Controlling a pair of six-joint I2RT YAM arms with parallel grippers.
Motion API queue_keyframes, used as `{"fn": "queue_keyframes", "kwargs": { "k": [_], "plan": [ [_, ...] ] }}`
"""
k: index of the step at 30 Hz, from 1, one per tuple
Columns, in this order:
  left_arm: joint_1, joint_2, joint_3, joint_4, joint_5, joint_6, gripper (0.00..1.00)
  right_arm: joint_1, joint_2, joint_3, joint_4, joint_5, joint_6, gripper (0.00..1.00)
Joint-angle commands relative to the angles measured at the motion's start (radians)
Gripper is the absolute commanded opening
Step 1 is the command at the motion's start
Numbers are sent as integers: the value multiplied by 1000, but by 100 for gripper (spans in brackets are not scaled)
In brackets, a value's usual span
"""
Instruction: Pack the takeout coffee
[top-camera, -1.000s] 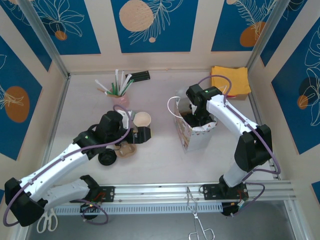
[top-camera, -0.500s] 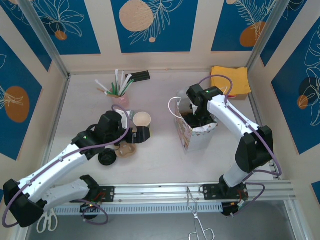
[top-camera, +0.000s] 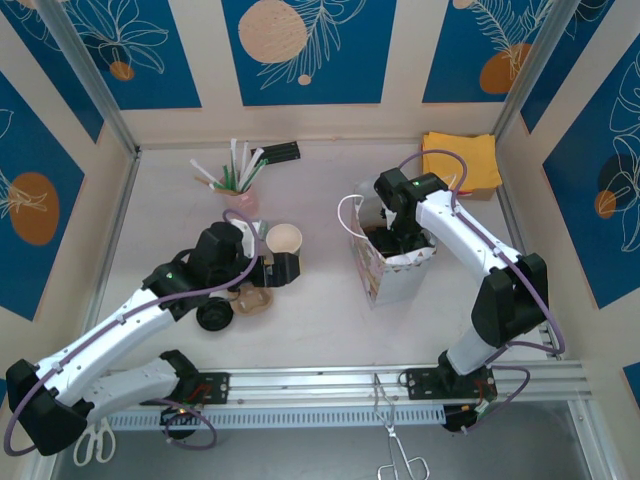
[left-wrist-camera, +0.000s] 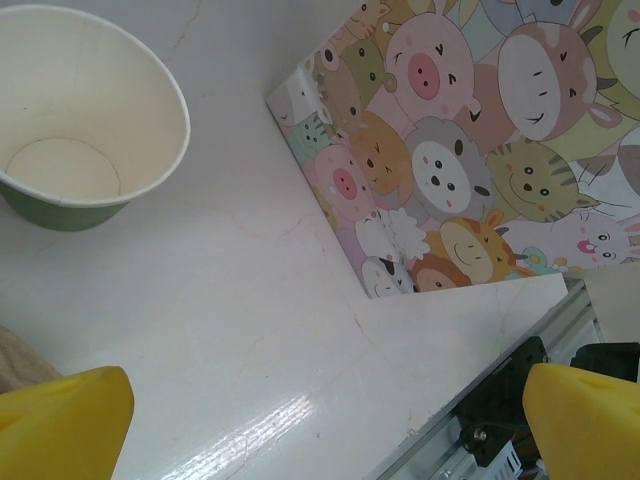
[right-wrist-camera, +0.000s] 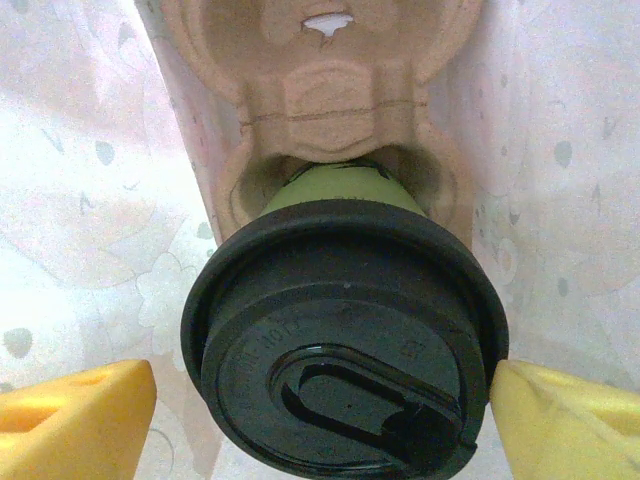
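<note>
Far left, back of the table (top-camera: 320, 320): straws stand in a small pink holder (top-camera: 241, 188), not packed.

Left gripper (top-camera: 283, 268) hovers high over the tabletop just beside the open paper cup (top-camera: 285, 240). Its jaws are spread wide with nothing between them; in its wrist view the two yellow fingertips (left-wrist-camera: 60, 425) frame bare table. The cup (left-wrist-camera: 80, 130) is upright, empty, green-walled and unlidded.

Near the left arm lie a black round piece (top-camera: 213, 316), which we take to be a loose lid, and a brown pulp piece (top-camera: 250, 298) touching nothing we can name for certain.

Centre-right: the cartoon-animal paper bag (top-camera: 392, 265) stands upright with its mouth open.

Right gripper (top-camera: 396, 232) is down inside the bag's mouth. Its wrist view shows the lidded coffee cup (right-wrist-camera: 345, 340) seated in a pulp carrier (right-wrist-camera: 330, 90) between the bag walls. Its jaws straddle the lid. One pad (right-wrist-camera: 565, 420) sits at the rim, and a sliver of bag wall shows beside the other, so we read them as spread, not clamped.

Far right: yellow napkins (top-camera: 460, 160) stacked in the back corner, well apart from the bag.

Our judgement: one coffee is in the bag. Left to do: the right arm must come clear, and possibly the second cup, lid, straws and napkins follow.
</note>
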Motion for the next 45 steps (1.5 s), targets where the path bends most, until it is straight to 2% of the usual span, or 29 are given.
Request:
{"fn": "queue_keyframes", "kwargs": {
  "k": [1,38,45],
  "plan": [
    [-13,-9,22,-14,-4,19,100,-4,-37,10,-30,0,15,87],
    [-14,28,45,-7,3,37,100,-2,-57,70,-74,10,22,86],
    [-13,24,41,-7,4,36,100,-1,-66,98,-86,9,29,82]
  ]
}}
